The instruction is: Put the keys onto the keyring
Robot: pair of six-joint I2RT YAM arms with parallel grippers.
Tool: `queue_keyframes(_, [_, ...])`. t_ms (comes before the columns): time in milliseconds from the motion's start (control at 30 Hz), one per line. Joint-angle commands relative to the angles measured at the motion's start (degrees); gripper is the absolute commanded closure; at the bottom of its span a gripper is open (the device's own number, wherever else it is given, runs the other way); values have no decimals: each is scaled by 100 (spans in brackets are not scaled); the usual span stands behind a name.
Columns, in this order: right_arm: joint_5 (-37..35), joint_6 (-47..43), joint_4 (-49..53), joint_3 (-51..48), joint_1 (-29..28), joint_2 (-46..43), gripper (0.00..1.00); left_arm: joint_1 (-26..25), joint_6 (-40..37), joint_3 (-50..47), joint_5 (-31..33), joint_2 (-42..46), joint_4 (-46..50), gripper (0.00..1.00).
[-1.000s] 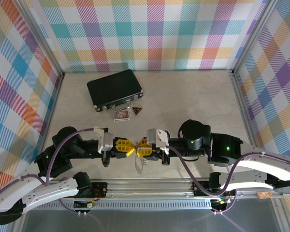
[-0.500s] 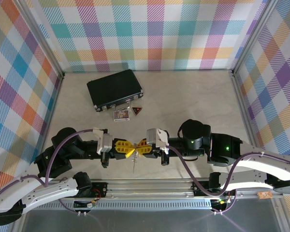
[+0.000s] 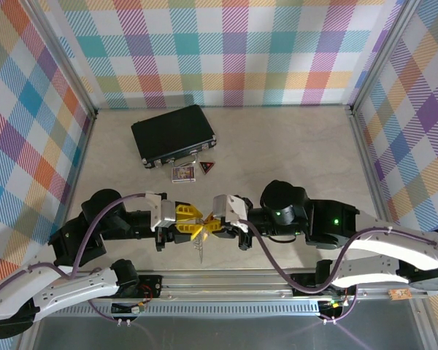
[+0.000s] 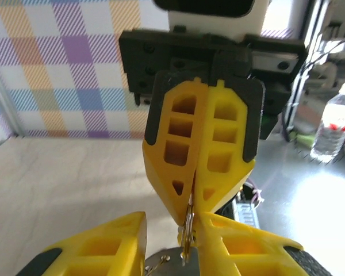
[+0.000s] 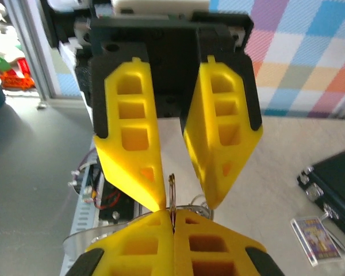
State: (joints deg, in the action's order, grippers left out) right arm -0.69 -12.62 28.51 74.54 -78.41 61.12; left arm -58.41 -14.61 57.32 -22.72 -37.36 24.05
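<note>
Top external view checked: found left gripper (image 3: 192, 230) and right gripper (image 3: 210, 226) nose to nose above the near edge of the table (image 3: 292, 146). Noted right gripper clamped on a thin metal piece seen edge-on, judged to be the keyring (image 5: 172, 190). Noted left gripper partly open, straddling that piece, grasping nothing. Cannot tell whether any of the keys is threaded on. Judged unfinished: threading unconfirmed.

Walls (image 3: 233, 51) in pastel rainbow plaid, table (image 3: 292, 146) pale beige marbled, far-left case (image 3: 173, 134) black, triangular tag (image 3: 206, 168) red and black, left gripper (image 3: 196, 224) and right gripper (image 3: 210, 223) bright yellow with black mounts, cables (image 3: 117, 208) purple, keyring (image 3: 202, 249) silvery.
</note>
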Motion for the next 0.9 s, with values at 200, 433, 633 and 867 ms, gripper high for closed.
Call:
queue_keyframes(200, [-426, -3, 1355, 1121, -86, 591, 100, 5, -853, 817, 528, -358, 1544, 74])
queue_keyframes(433, [-447, -29, 1499, 1413, -139, 890, 100, 3, -859, 955, 415, -491, 1551, 90])
queue_keyframes(633, [-594, -5, 1700, 1597, -161, 1079, 100, 5, -792, 905, 341, -457, 1486, 100])
queue_keyframes(867, [-633, 40, 1640, 1601, -199, 1083, 100, 6, -565, 760, 79, -326, 1098, 100])
